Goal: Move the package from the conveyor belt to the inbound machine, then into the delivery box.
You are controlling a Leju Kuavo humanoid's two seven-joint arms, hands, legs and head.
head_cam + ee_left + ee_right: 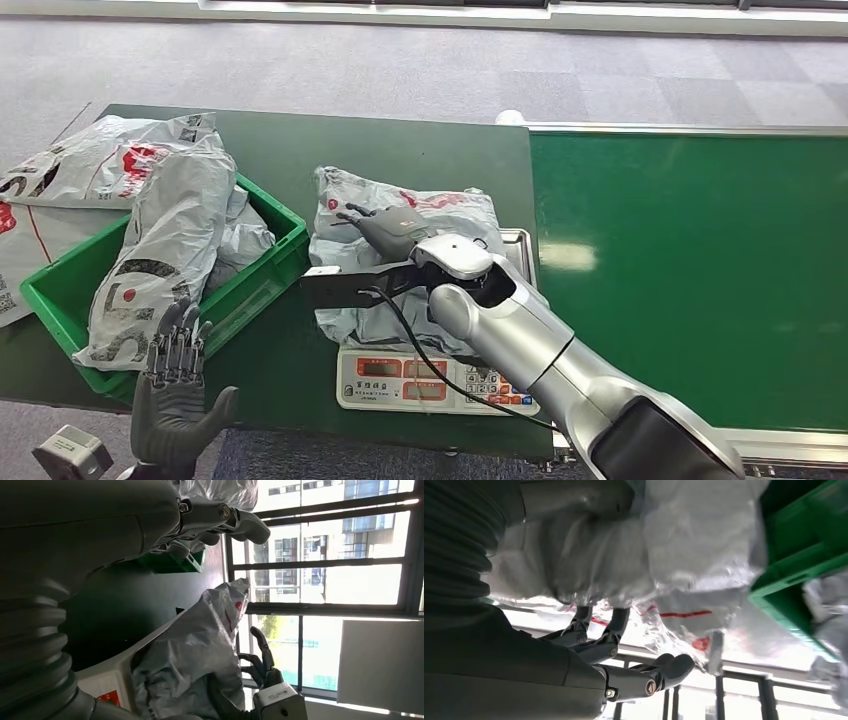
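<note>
While package [400, 255] lies on scale [420, 380], right hand [385, 228] fingers spread atop it, left hand [175, 385] open.

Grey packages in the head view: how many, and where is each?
5, possibly more hidden. One package lies on the scale under the right hand; two in the green bin and; two on the table behind and left of it.

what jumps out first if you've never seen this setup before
The silver right arm reaches in from below, its right hand on a grey package lying on the scale. To the left, a green bin holds more grey bags, and the left hand hovers open near it.
</note>
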